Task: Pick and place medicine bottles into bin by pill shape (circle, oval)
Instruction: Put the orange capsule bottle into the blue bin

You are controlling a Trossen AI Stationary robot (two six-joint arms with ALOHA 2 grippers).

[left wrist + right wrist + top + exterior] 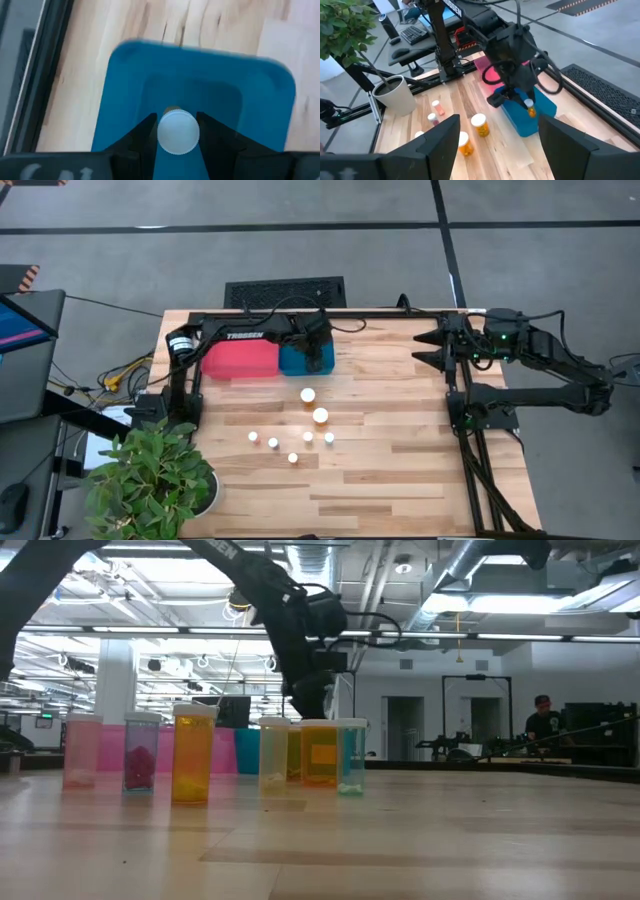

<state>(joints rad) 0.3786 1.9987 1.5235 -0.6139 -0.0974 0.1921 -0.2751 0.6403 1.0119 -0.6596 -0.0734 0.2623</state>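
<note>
My left gripper (318, 352) hangs over the blue bin (305, 362) at the table's far side, shut on a small medicine bottle (177, 131) with a white cap and an amber body (531, 111). A pink bin (240, 360) stands against the blue bin's left side. Several more white-capped bottles (320, 416) stand upright on the wood nearer the table's middle; the low view shows them in a row (193, 755). At the table's far right, my right gripper (430, 348) is held high and open, with nothing between its fingers. My left gripper pinches the bottle between its two fingers at the white cap end (176, 125). The fingers (145, 135) slant down from above, one on either side of the cap. The bottle's amber body hangs below them, clear of the blue bin's floor (200, 90).
A potted plant (150, 480) stands at the table's near left corner. A dark rail (470, 410) of the frame runs along the right side. Bare wood lies between the loose bottles and the right rail. In the room beyond, a person (545, 720) stands far off.
</note>
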